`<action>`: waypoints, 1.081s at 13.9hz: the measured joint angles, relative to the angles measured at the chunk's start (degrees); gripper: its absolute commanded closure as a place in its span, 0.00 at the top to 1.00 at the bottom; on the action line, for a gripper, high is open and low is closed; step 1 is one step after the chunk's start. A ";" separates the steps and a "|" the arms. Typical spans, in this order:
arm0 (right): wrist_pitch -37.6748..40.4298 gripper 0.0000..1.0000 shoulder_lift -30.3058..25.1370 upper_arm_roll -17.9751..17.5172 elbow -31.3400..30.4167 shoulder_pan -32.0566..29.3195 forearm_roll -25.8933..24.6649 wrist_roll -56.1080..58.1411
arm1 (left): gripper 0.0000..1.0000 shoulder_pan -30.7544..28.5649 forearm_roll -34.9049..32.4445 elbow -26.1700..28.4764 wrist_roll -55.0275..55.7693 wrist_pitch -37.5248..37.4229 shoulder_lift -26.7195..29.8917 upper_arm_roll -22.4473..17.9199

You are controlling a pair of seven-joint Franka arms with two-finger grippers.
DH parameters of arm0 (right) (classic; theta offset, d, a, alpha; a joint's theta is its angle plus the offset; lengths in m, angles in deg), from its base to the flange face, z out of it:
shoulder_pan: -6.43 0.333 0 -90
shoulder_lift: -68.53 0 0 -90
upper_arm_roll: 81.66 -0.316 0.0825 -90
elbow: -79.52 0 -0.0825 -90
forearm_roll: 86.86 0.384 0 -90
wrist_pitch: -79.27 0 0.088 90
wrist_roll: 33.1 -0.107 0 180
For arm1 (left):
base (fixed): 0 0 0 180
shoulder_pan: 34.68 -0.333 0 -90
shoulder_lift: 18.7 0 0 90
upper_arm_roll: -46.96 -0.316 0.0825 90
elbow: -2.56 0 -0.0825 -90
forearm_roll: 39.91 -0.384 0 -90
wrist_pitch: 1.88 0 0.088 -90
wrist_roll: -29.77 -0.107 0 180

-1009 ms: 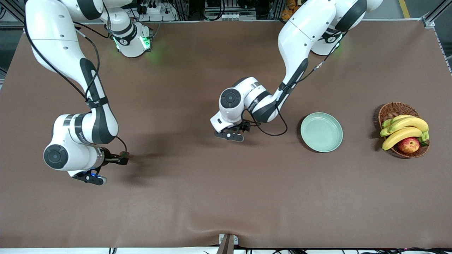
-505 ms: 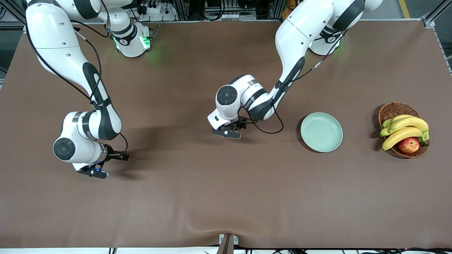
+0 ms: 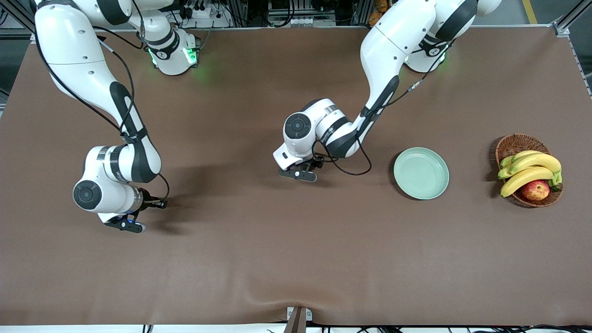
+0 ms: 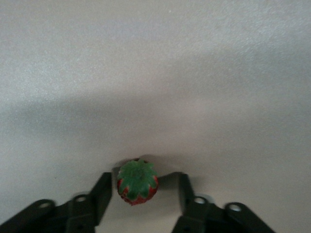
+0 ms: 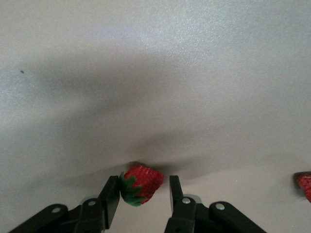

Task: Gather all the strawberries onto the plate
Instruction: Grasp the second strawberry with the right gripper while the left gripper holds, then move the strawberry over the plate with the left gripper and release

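Straddling strawberries (image 4: 137, 183): left gripper (image 4: 145, 178), right gripper (image 5: 144, 182).

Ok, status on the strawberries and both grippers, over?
Left gripper open, astride one strawberry on the table. Right gripper down at a second strawberry; third strawberry nearby. Plate empty, nothing in the way.

Matt brown cloth table (image 3: 259, 259). Smooth, glossy mint plate (image 3: 421, 173). Woven wicker basket (image 3: 518, 143). Glossy white plastic arms; matt black gripper fingers (image 4: 103, 194). Dimpled red strawberry (image 5: 142, 184).
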 measured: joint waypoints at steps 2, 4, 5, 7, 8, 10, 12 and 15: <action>-0.28 0.36 0.00 -0.03 -0.06 0.00 0.03 0.00 | 0.00 -0.07 0.08 0.11 1.11 -0.05 0.02 -0.02; -0.45 0.21 0.00 -0.10 -0.14 0.00 0.13 -0.01 | 0.00 -0.07 0.08 0.09 2.98 -0.24 0.06 0.00; -0.47 0.17 0.00 -0.15 -0.15 0.00 0.16 -0.02 | 0.00 -0.08 0.08 0.07 4.02 -0.30 0.06 0.00; -0.48 0.00 -0.22 -0.24 -0.14 0.00 0.18 -0.04 | 0.00 -0.50 0.08 -0.36 6.38 -0.89 0.39 -0.14; -0.48 0.00 -0.21 -0.33 -0.15 0.01 0.19 -0.04 | 0.00 -1.31 0.08 -0.86 8.04 -2.05 1.17 -0.26; -0.48 0.00 -0.22 -0.50 -0.13 0.02 0.20 -0.04 | 0.00 -5.08 0.36 -1.27 10.81 -4.56 4.38 -0.46; 0.67 0.00 -0.36 -0.57 0.46 0.03 0.85 -0.06 | 0.00 -10.92 0.74 -1.22 11.36 -7.61 7.61 -0.53; 10.52 0.00 -0.97 -0.64 5.82 0.12 4.58 -1.12 | 0.00 -20.73 1.09 -0.55 11.36 -11.85 10.23 -0.41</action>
